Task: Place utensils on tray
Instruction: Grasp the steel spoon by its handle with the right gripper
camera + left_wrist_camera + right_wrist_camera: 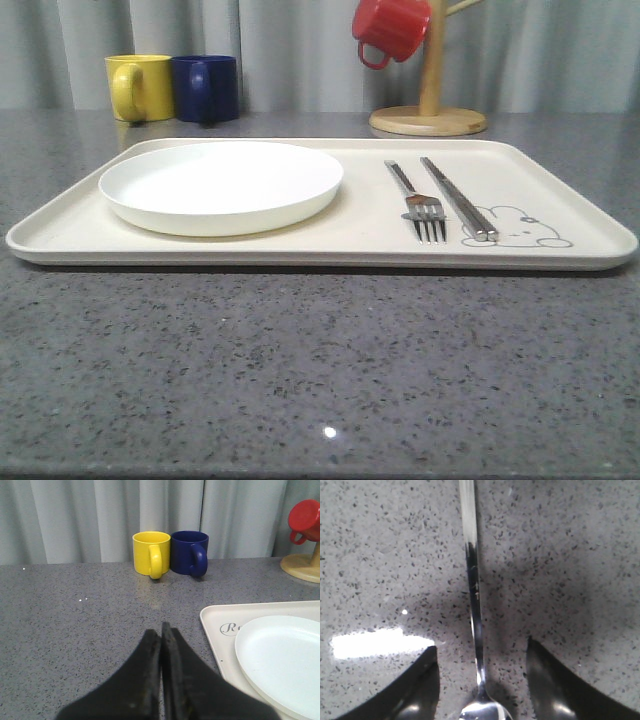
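Observation:
On the cream tray (560,205) lie a steel fork (418,205) and a pair of chopsticks (458,198), side by side on its right half, over the rabbit drawing. In the right wrist view a shiny spoon (474,595) lies flat on the grey speckled counter, handle running away from me. My right gripper (481,652) hangs open above it, one finger on each side of the spoon's neck, not touching it. My left gripper (161,627) is shut with nothing in it, over the counter just left of the tray's corner (215,625).
A round white plate (221,184) fills the tray's left half. A yellow mug (139,87) and a blue mug (207,87) stand at the back left. A wooden mug stand (430,100) with a red mug (391,27) stands behind the tray.

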`<move>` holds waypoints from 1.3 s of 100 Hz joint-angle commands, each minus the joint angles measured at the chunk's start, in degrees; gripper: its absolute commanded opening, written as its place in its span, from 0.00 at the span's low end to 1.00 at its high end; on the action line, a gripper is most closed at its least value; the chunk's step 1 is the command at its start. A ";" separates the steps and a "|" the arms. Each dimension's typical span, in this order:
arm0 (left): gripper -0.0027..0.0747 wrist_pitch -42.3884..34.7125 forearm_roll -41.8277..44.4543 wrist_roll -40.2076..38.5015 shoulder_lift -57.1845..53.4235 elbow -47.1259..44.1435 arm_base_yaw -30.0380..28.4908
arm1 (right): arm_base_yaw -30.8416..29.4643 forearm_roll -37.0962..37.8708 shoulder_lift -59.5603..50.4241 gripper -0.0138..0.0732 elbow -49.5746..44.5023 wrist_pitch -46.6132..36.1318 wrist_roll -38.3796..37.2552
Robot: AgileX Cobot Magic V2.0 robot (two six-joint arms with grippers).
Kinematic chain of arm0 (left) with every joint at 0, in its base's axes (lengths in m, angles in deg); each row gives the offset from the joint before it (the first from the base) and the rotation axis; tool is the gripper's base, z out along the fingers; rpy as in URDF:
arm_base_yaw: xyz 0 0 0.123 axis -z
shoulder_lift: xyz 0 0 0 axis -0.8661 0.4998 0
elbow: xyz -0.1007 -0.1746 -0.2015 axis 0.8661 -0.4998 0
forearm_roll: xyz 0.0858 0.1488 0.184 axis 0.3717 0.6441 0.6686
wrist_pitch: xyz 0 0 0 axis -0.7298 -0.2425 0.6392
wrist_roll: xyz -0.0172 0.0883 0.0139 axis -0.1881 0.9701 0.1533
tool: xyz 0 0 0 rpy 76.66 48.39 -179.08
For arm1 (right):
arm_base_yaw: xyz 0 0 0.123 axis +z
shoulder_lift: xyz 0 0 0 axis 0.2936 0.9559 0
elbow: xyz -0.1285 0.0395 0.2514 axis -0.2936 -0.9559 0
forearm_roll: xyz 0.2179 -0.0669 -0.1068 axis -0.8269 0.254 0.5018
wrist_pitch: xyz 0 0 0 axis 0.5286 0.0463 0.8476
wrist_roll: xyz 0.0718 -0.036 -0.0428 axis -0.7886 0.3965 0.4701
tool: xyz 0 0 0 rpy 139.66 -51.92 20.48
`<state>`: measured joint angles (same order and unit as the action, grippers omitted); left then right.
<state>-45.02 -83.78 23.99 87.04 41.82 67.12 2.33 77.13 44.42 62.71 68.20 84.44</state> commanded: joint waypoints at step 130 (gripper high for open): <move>0.01 -4.46 -0.17 0.02 0.08 1.63 0.17 | 0.76 -4.58 -2.13 0.13 5.22 4.21 0.12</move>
<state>-45.02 -83.78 23.99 87.04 41.82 67.12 2.46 73.65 47.60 64.82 71.23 84.77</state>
